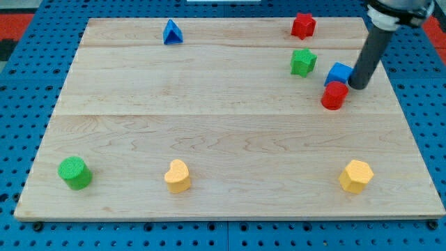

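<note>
My tip (359, 86) rests on the wooden board at the view's right, just right of a blue cube (339, 73) and touching or nearly touching it. A red cylinder (334, 95) sits against the blue cube's lower edge, down-left of the tip. A green star (303, 62) lies a little left of the blue cube. Above it, near the top edge, is a red star (302, 26).
A blue triangle (172, 33) sits at the top left of the wooden board (223, 139). Along the bottom lie a green cylinder (74, 173), a yellow heart (178, 176) and a yellow hexagon (356, 176). Blue pegboard surrounds the board.
</note>
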Controlling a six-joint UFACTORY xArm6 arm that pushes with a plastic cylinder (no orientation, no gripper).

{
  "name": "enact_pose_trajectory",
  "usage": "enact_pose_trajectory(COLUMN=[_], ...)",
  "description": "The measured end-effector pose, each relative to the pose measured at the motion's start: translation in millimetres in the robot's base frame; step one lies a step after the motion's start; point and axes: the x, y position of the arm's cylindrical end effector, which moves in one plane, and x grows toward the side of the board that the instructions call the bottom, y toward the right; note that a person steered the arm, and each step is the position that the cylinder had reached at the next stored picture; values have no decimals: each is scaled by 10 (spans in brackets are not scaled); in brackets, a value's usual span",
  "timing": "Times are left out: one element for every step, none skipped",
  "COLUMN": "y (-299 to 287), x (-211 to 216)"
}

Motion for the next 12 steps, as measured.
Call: enact_pose_trajectory(y=[-373, -734, -370, -363, -363, -210, -115, -334, -356, -447, -494, -548], x=[-375, -377, -376, -376, -376, -232, -67, -13, -13, -18, -62, -137])
